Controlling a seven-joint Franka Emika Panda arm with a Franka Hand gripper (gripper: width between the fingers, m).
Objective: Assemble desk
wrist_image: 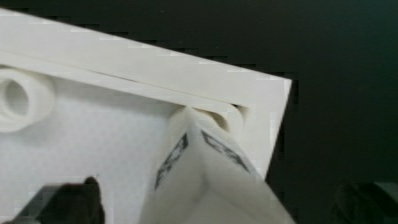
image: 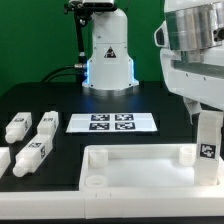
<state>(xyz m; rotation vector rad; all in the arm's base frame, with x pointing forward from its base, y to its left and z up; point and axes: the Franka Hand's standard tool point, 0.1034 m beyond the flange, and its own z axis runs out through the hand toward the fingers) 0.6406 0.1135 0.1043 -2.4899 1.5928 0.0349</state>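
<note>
Evidently the step in hand is fitting a leg into a corner of the desk top (image: 140, 172), which lies flat with its rim up at the near edge of the black worktop (image: 150, 100). That leg (image: 208, 140) stands upright at the corner on the exterior view's right, directly under the arm, with its tag facing the camera. In the wrist view its lower end sits in or at the mouth of the corner socket (wrist_image: 217, 112); how deep it goes is hidden. The neighbouring round socket (wrist_image: 22, 98) is empty.

The gripper (wrist_image: 214, 207) straddles the leg. Its two dark fingers (wrist_image: 63, 205) show at either side with a gap between each of them and the leg, so I judge it open rather than clamped, though the picture is blurred.

The loose legs (image: 33, 155) lie together on the exterior view's left, well apart from the desk top, and the marker board (image: 112, 123) lies behind it.

The next move likely calls for gripping the leg squarely and seating it fully, probably by turning, while keeping it vertical so it does not bind or tip. After that comes fetching another leg.
</note>
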